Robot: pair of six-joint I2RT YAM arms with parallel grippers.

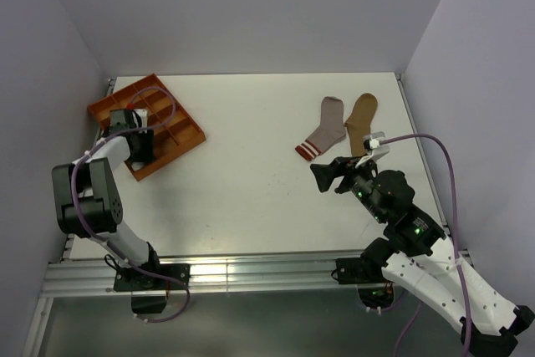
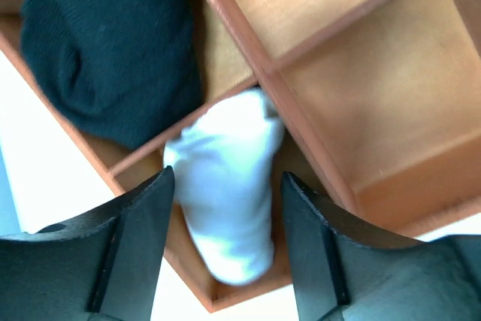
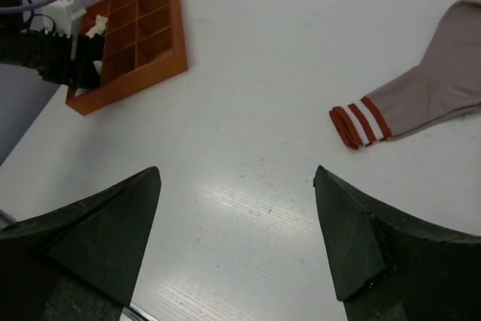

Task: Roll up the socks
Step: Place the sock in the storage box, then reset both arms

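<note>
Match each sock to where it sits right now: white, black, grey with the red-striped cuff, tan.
1 white sock
2 black sock
3 grey sock
4 tan sock

A flat on the table, nearest its right edge
B in a tray compartment, straddled by the open left gripper
C flat on the table, left of another sock
D in a tray compartment, clear of the gripper

Pairs: 1-B, 2-D, 3-C, 4-A

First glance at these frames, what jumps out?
An orange compartment tray far left on the table, with a rolled black sock and a rolled white sock in neighbouring compartments; the left gripper hangs open over the white one. At far right, a grey sock with red-striped cuff and a tan sock lie flat, unrolled, beside the open right gripper.
</note>
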